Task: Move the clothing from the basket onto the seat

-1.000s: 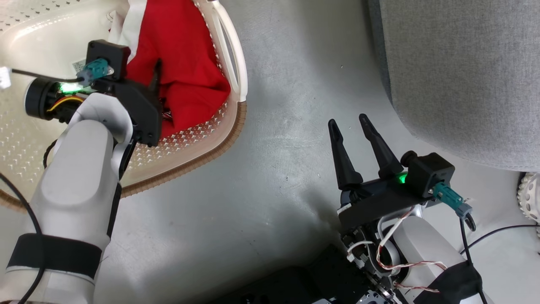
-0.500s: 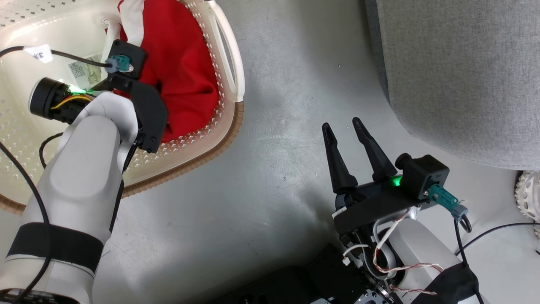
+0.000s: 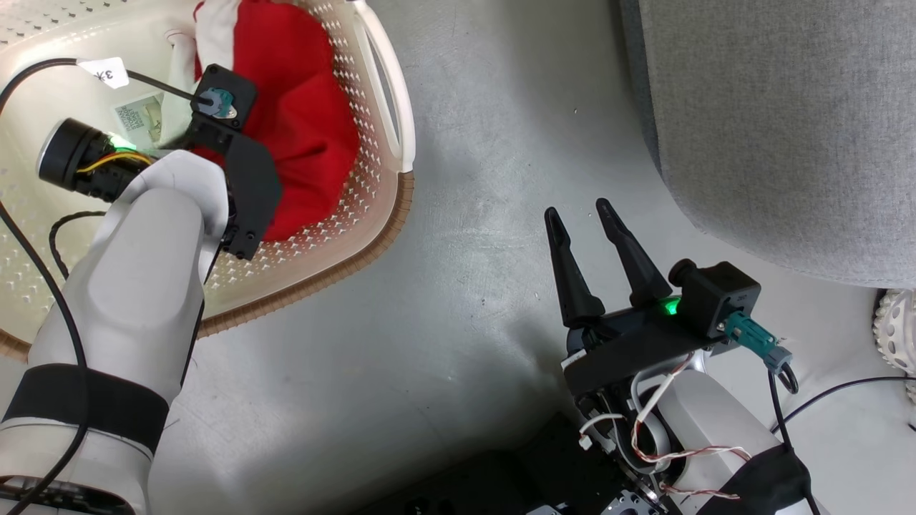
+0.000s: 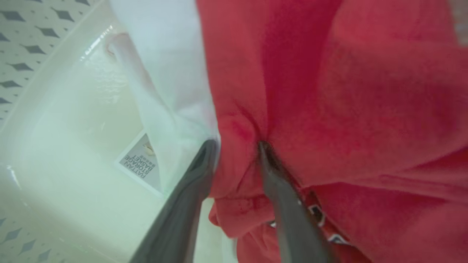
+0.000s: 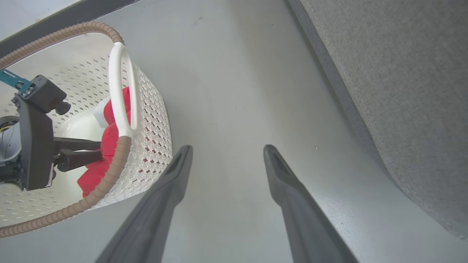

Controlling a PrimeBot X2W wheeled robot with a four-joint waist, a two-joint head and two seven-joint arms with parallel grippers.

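The red clothing (image 3: pixel 308 121) with a white part lies bunched against the right wall of the cream basket (image 3: pixel 343 268). My left gripper (image 4: pixel 237 146) is down inside the basket. Its fingers have drawn in on a fold of the red clothing (image 4: pixel 329 91), which puckers between them. From the right wrist view, the left gripper (image 5: pixel 98 151) reaches into the clothing (image 5: pixel 109 146) behind the basket's brown rim (image 5: pixel 109 175). My right gripper (image 3: pixel 576 207) hangs open above the bare floor with nothing in it, between the basket and the grey seat (image 3: pixel 773 107).
Grey floor (image 3: pixel 465 143) lies between the basket and the seat (image 5: pixel 402 73). A label sticker (image 4: pixel 140 166) is on the basket's bottom. A white wheel (image 3: pixel 898 336) and a black cable (image 3: pixel 844 393) sit at the right edge.
My left gripper has pushed further into the basket onto the red clothing and its fingers have narrowed on a fold. The right gripper has barely moved.
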